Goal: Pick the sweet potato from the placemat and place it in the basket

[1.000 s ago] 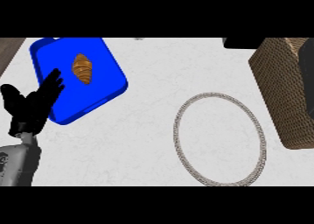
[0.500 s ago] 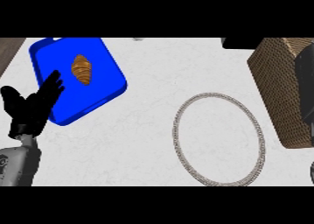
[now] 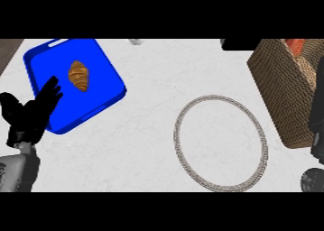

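Blue tray (image 3: 101, 97), brown woven basket (image 3: 281, 85)

Counter: I look down on a pale, faintly marbled top (image 3: 144, 153), with a brown strip at its far left edge.
Blue tray: it lies tilted at my upper left (image 3: 101, 101), flat on the top.
Ring: a thin beaded hoop (image 3: 221, 142) lies flat right of centre, bare counter inside it.
Basket: a woven box (image 3: 281, 90) stands at my right edge, well apart from the tray.
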